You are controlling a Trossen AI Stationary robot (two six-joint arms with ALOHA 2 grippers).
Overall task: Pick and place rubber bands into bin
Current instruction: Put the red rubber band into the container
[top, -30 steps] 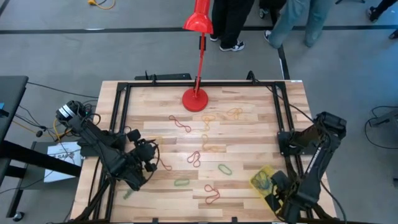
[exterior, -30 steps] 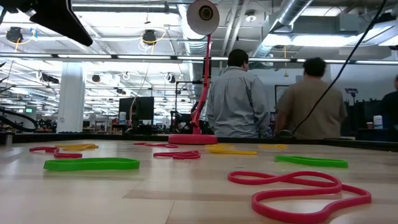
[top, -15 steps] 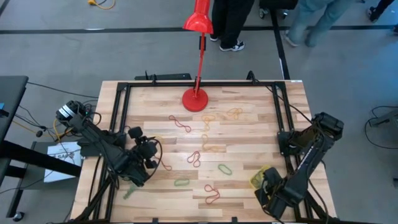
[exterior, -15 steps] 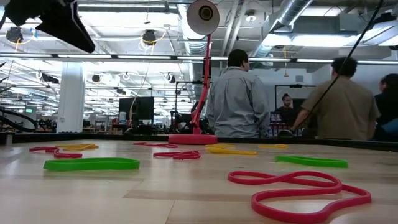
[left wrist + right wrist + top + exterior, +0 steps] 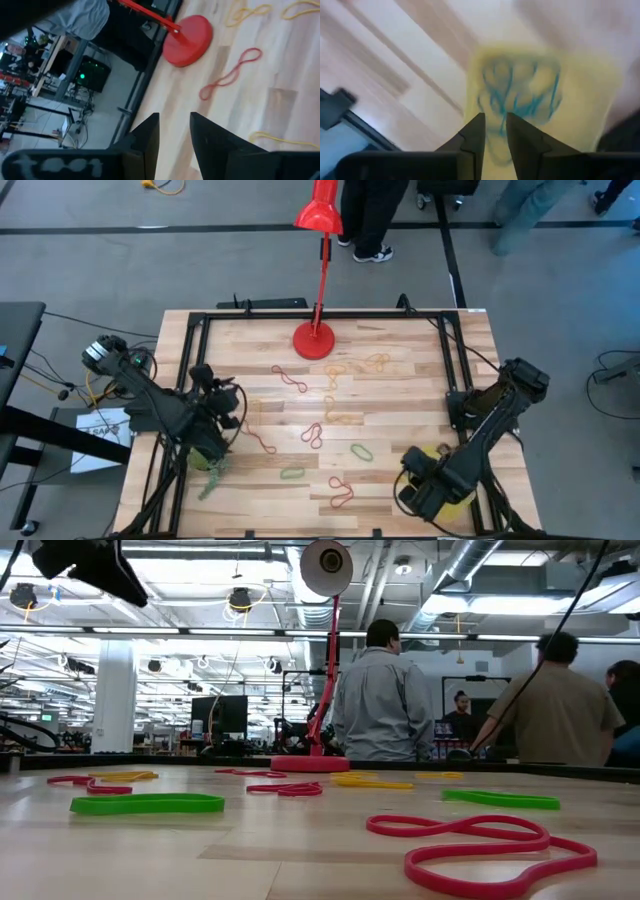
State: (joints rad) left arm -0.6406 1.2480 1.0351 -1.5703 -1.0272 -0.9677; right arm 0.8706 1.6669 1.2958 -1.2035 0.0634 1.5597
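R jaws (image 5: pixel 493 131) nearly together, only a thin slit between the dark fingers, nothing clamped, hanging right over the small translucent yellow plastic bin (image 5: pixel 580 95), which sits at the desk's front-right corner w/ thin grey-blue rubber bands (image 5: pixel 520 97) inside. In the high view the R arm covers most of the bin (image 5: pixel 436 451).

L jaws (image 5: pixel 174 131) slightly apart, empty, above the desk's left edge, looking toward the red round lamp base (image 5: pixel 187 40) and a loose thin red rubber band (image 5: pixel 230 75).

Other thin floppy bands, red (image 5: pixel 341 492), green (image 5: pixel 360 450) and yellow (image 5: pixel 345 418), lie scattered across the light wooden desk (image 5: pixel 400 380), apart from the bin. People (image 5: pixel 385 700) stand beyond the desk.
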